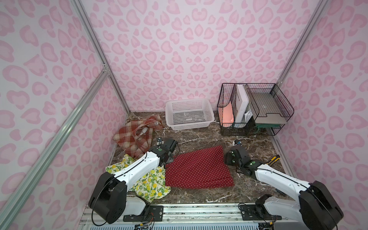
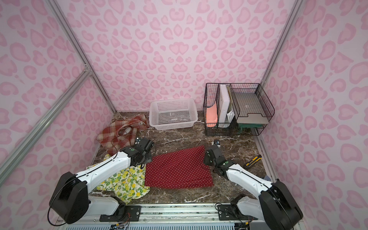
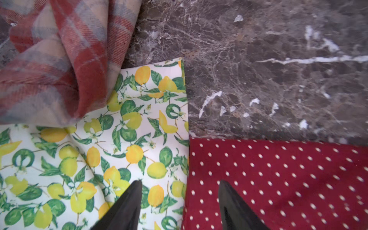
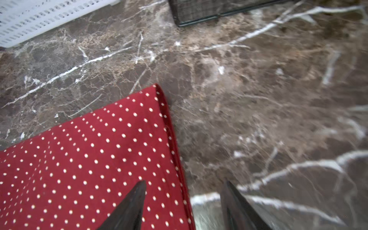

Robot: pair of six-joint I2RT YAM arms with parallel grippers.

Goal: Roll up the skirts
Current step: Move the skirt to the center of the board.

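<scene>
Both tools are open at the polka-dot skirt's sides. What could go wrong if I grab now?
The left tool hangs over the line where the lemon skirt meets the polka-dot skirt; closing there may pinch both cloths.
The right tool straddles that skirt's side edge, one finger over bare marble table; it may catch only the hem, so the roll skews.

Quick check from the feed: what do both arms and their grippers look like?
Both arms, left arm and right arm, have white links, bulky black joint housings and a thin black cable along the link. Each black wrist carries a small green dot. The left gripper and right gripper end in tapered, pointed black fingers.
</scene>
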